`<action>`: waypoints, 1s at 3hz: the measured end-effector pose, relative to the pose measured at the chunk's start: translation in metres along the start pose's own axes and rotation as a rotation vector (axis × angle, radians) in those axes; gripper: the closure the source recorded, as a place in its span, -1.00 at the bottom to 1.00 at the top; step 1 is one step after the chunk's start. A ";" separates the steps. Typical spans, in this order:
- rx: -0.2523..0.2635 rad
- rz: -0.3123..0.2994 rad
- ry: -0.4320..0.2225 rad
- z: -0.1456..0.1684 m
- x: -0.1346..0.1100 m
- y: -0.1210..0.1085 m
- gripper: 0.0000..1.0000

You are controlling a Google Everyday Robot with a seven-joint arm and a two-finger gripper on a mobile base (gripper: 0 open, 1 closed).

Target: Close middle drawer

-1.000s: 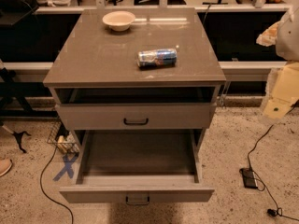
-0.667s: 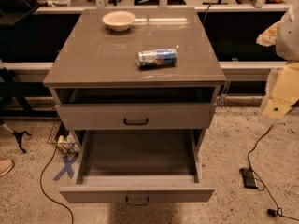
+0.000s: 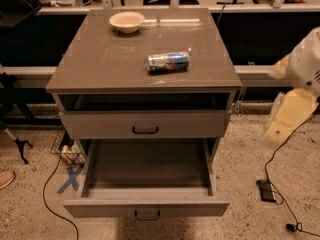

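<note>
The middle drawer [image 3: 146, 208] is pulled far out of the grey-taupe cabinet [image 3: 142, 69]. Its inside is empty and its small dark bar handle [image 3: 147, 214] faces me at the bottom of the view. Above it, the upper drawer front [image 3: 145, 125] with its own handle stands nearly closed, with a dark gap under the top. The lowest drawer is hidden below the open one. My gripper [image 3: 287, 118] shows as a pale cream shape at the right edge, level with the upper drawer, to the right of the cabinet and apart from it.
A cream bowl [image 3: 127, 21] and a lying blue-and-white can [image 3: 168, 61] are on the cabinet top. Cables and a black power brick [image 3: 266, 190] lie on the floor at the right. A wire basket [image 3: 67, 153] and blue tape cross [image 3: 70, 178] are at the left.
My arm and gripper have moved down and a little left at the right edge. The cabinet and drawers have not moved.
</note>
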State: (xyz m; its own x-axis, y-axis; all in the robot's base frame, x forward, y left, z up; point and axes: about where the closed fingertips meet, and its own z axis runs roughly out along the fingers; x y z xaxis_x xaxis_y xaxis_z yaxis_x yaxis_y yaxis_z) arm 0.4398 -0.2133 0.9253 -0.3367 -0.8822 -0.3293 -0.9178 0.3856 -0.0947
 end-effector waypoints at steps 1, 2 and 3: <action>-0.191 0.183 -0.100 0.073 0.006 0.026 -1.00; -0.361 0.403 -0.222 0.156 -0.002 0.071 -1.00; -0.360 0.400 -0.221 0.155 -0.003 0.070 -1.00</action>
State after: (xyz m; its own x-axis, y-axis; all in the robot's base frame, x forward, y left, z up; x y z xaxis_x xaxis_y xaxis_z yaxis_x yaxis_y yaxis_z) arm 0.4090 -0.1420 0.7739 -0.6557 -0.5946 -0.4653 -0.7549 0.5273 0.3900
